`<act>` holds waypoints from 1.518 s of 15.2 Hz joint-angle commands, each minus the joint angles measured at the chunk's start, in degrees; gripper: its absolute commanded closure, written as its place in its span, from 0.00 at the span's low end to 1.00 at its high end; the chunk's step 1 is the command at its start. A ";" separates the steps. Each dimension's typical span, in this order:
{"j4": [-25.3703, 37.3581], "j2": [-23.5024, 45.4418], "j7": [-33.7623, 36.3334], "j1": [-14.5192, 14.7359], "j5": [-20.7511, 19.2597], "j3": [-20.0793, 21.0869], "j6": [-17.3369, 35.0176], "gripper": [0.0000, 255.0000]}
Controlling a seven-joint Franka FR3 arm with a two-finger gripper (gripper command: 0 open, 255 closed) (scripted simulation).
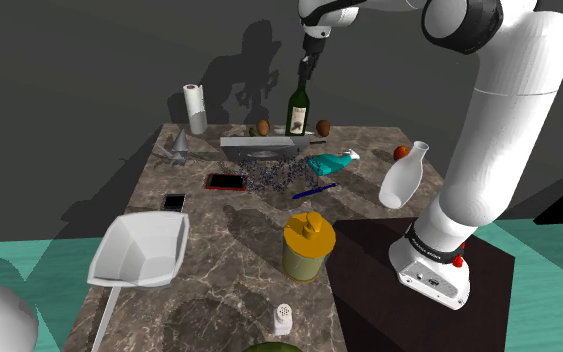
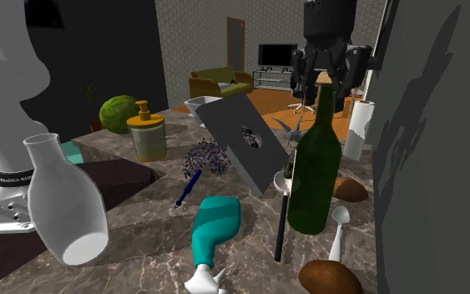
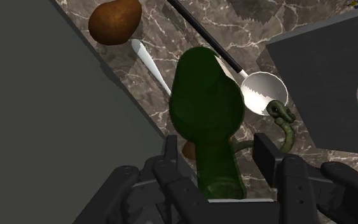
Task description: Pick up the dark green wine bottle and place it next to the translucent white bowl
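Note:
The dark green wine bottle (image 1: 298, 108) stands upright at the far edge of the marble table (image 1: 219, 230), close to the wall. My gripper (image 1: 309, 70) hangs straight above it, open, with its fingers on either side of the bottle's neck (image 3: 217, 167). In the wrist view a small gap shows between each finger (image 3: 266, 154) and the glass. In the second exterior view the gripper (image 2: 325, 73) straddles the top of the bottle (image 2: 315, 171). The translucent white bowl (image 1: 141, 250) sits near the table's front corner, at the shoulder view's left.
Two brown potatoes (image 1: 263, 127) (image 1: 323, 127) flank the bottle, and a spoon (image 3: 266, 90) lies at its base. A grey box (image 1: 259, 148), teal spray bottle (image 1: 331, 161), white vase (image 1: 405, 175), yellow jar (image 1: 307, 247), paper roll (image 1: 196, 108) and red phone (image 1: 226, 182) crowd the table.

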 commanded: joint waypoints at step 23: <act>9.51 -0.94 0.76 -0.28 -0.64 -0.31 -10.38 1.00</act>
